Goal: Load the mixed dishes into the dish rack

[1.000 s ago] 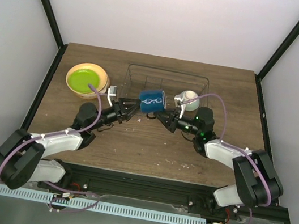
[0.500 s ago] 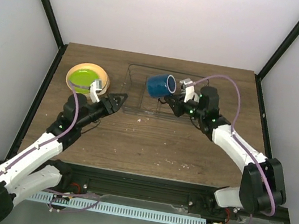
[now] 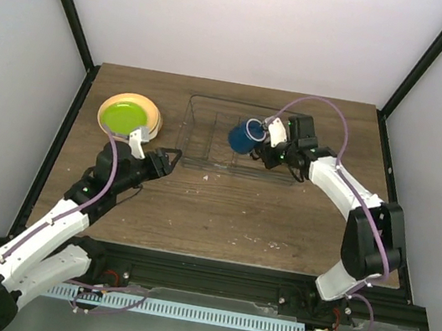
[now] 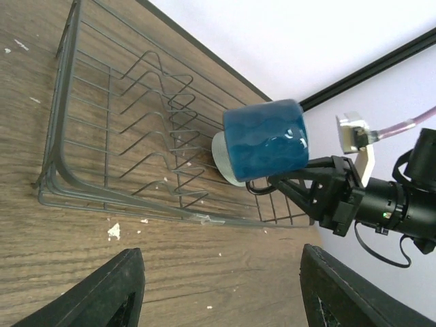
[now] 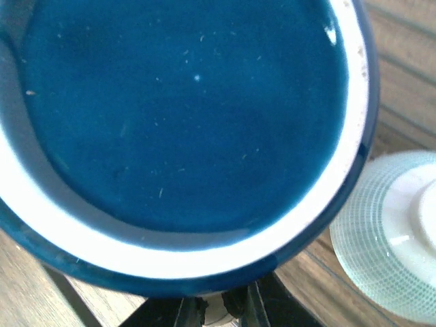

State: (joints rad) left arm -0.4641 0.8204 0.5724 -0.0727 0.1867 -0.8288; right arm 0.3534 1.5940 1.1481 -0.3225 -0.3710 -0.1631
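While my right arm reaches over the rack (image 3: 186, 130), my right gripper (image 3: 261, 147) pinches the mug (image 3: 241, 139) on its handle side, the jaws closed on it from below the rim. In the left wrist view the mug (image 4: 266, 139) hangs tilted on its side above the right part of the rack (image 4: 136, 208), just over the inner dividers, the pale bowl partly hidden behind it; I cannot tell whether it touches the wires. My right wrist camera looks straight into the mug (image 5: 184, 116), which fills most of that view, with my fingertips (image 5: 197, 312) dark at the bottom edge. To its right the bowl (image 5: 395, 238) sits upside down, foot ring up, low beside the mug. My left gripper (image 3: 169, 159) hovers over the table (image 3: 280, 218) just beside the rack's near left corner, jaws spread wide and holding nothing. Behind it, at the far left of the table, the green plate (image 3: 123, 118) lies in the orange plate (image 3: 103, 114), well apart from the rack.
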